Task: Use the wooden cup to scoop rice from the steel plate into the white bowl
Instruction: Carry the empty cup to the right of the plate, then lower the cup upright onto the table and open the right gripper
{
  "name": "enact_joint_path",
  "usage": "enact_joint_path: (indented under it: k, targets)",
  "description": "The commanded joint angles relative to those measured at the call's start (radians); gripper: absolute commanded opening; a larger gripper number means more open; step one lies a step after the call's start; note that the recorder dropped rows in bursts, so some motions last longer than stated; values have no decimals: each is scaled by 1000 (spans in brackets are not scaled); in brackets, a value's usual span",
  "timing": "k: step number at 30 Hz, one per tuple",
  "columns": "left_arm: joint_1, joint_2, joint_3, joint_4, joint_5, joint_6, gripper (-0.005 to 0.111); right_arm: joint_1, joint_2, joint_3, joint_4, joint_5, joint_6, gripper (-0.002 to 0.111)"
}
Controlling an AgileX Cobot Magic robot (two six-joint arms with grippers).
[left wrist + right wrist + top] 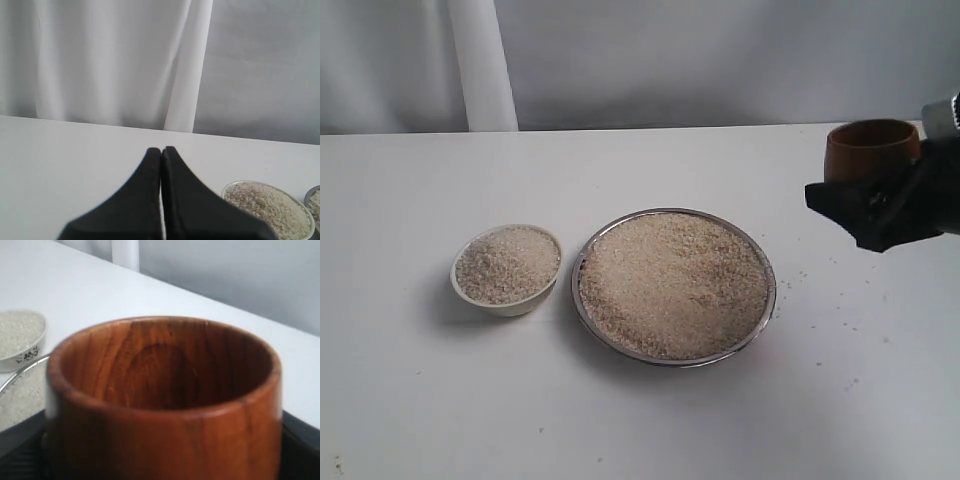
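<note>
- Fingers [302, 445] of your right gripper [876, 195] close on the wooden cup [870, 148], one on each side of its lower wall. The cup stands upright with its mouth up.
- Fingers [150, 170] of your left gripper [161, 150] are pressed together tip to tip and hold nothing. They hang over the bare table [420, 400], well away from the white bowl [310, 235].
- Wooden cup, right wrist view: the dark interior is empty and no grains show inside. In the exterior view it is held off the table, to the right of the steel plate [576, 285] and well apart from the bowl.
- Rice [672, 285] fills the plate almost to its rim. A second heap [508, 265] already sits about level with the bowl's rim.
- Stray grains [840, 300] lie on the table to the right of the plate.
- Handling, cup: it is probably light and rigid, with a smooth turned surface that may slip between the pads. Grip it low on the barrel so the mouth stays free to dig.
- Handling, rice: it is loose and free-flowing, so it will pour at a slight tilt. Keep the cup level in transit, since the full bowl looks likely to overflow.
</note>
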Motion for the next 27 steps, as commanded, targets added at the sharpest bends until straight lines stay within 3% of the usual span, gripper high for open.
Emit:
enact_joint_path:
  k: [1,6,27]
  targets:
    - [-5,1,2,-5,-3,-5,0,-48,108,-11,20,23,-14,0]
    - [-5,1,2,-5,-3,-5,0,-77,231,-70,20,114,-14,0]
    - [-5,1,2,-5,-3,-5,0,-77,599,-379,-229,96,-11,0]
